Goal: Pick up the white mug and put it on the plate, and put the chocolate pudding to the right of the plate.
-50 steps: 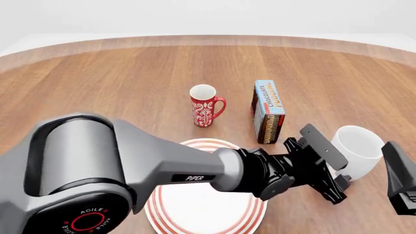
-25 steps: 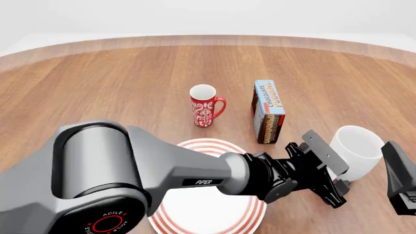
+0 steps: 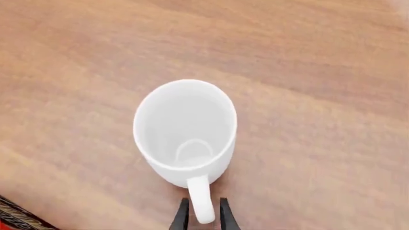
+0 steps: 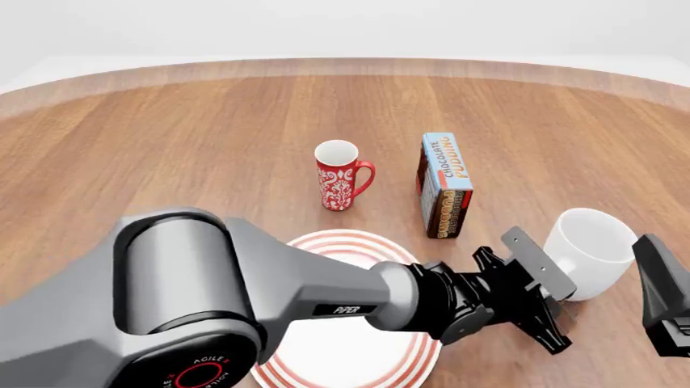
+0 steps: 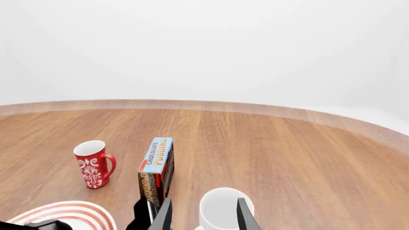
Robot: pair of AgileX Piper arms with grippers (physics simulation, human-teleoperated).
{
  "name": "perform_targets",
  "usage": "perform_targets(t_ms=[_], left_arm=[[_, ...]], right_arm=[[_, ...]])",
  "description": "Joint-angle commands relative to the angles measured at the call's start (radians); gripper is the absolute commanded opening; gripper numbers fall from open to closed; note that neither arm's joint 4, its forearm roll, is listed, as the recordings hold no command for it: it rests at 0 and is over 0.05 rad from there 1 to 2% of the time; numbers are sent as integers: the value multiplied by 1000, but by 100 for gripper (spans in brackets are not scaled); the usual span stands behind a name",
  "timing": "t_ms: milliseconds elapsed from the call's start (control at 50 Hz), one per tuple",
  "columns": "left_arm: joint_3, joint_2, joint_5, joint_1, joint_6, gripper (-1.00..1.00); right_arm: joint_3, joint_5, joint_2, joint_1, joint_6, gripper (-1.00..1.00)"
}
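Observation:
The white mug stands upright on the table to the right of the plate; it looks empty from above. My left gripper reaches across the plate, and its two fingers sit on either side of the mug's handle, not yet shut on it. The chocolate pudding stands on end behind the plate's right side. Much of the plate is hidden under the left arm. Near the table's right edge, my right gripper is open and holds nothing, with the mug just beyond its fingers.
A red mug with a white pattern stands behind the plate, left of the pudding carton. The thick grey left arm fills the lower left of the front view. Bare wood stretches to the curved far edge.
The left arm has stretched further right and a little lower over the plate, bringing its gripper to the near side of the white mug. The right arm and all objects stayed put.

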Motion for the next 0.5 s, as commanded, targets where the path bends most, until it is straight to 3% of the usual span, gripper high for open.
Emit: perform_targets(t_ms=[20, 500], left_arm=[[-1, 4, 1, 1, 0, -100], [39, -45, -24, 20, 24, -100]], right_arm=[[0, 0, 0, 0, 0, 100], [0, 0, 0, 0, 0, 100]])
